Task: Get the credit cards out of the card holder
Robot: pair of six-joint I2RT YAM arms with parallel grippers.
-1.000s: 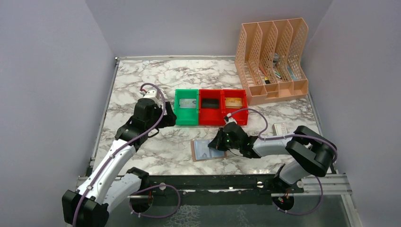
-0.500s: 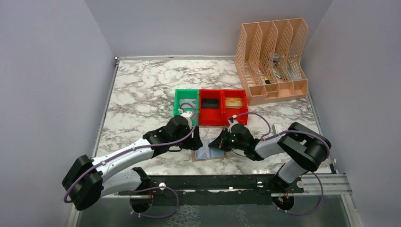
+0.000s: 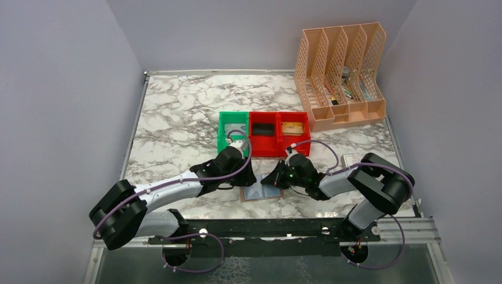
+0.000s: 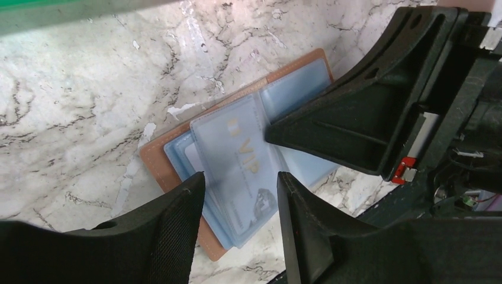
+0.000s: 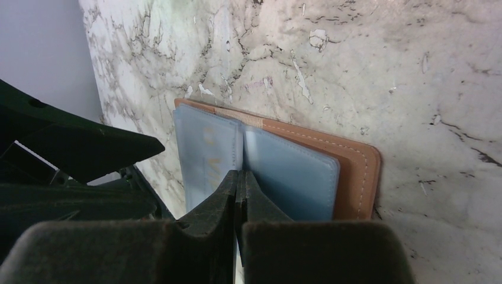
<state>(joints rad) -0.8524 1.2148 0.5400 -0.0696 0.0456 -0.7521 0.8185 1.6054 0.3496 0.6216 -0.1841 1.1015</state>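
The card holder (image 3: 256, 192) lies open on the marble, brown outside (image 4: 170, 173), light blue pockets inside (image 5: 293, 177). A pale credit card with gold "VIP" lettering (image 4: 237, 155) sits in its left clear sleeve. My left gripper (image 4: 240, 198) hovers open over that sleeve's near end, one finger on each side of it. My right gripper (image 5: 238, 184) is shut, tips resting on the holder's centre fold; it shows as a black wedge (image 4: 349, 127) in the left wrist view. Other credit cards lie in the bins: silver-grey (image 3: 234, 125), black (image 3: 263, 128), gold (image 3: 291, 126).
A green bin (image 3: 223, 135) and two red bins (image 3: 278, 142) stand in a row just behind the holder. A peach file organizer (image 3: 340, 74) stands at the back right. A small white box (image 3: 350, 160) lies behind my right arm. The table's near edge is close in front of both grippers.
My left arm swung from beside the green bin down to the holder's left side, and its jaws narrowed. My right gripper stayed shut on the holder, shifting only slightly.
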